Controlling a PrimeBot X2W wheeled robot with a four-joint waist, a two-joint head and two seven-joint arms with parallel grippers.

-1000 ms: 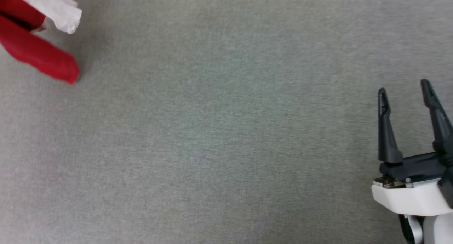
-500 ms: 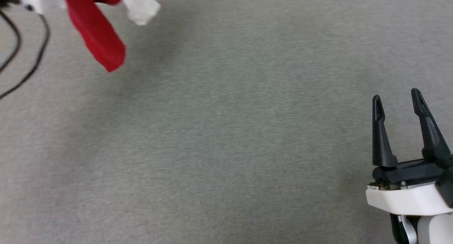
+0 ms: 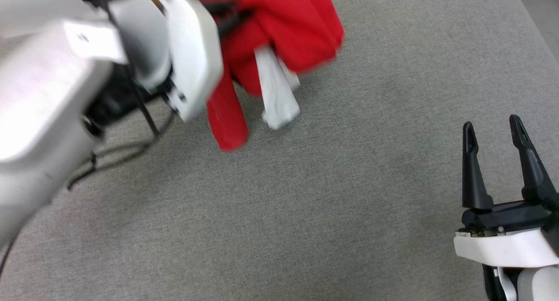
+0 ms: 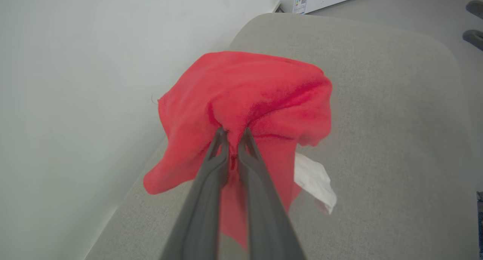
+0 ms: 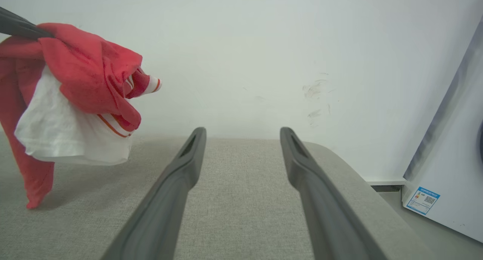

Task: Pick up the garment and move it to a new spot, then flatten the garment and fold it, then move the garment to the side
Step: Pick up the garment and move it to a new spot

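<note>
Garment (image 4: 245, 94) bunched and hanging from the left gripper (image 4: 233, 133), fingers pinched tight on a fold of red cloth, most of it lifted off the grey cushion (image 3: 349, 205), probably so as to carry across without dragging. Right gripper (image 3: 491, 126) low at the near right, fingers spread wide and empty, well apart from the cloth, seemingly in reserve for the flattening step.

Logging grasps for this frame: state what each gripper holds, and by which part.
The left gripper is shut on the bright red T-shirt with white sleeves, pinching a bunched fold of its red cloth. The right gripper is open and holds nothing.
</note>
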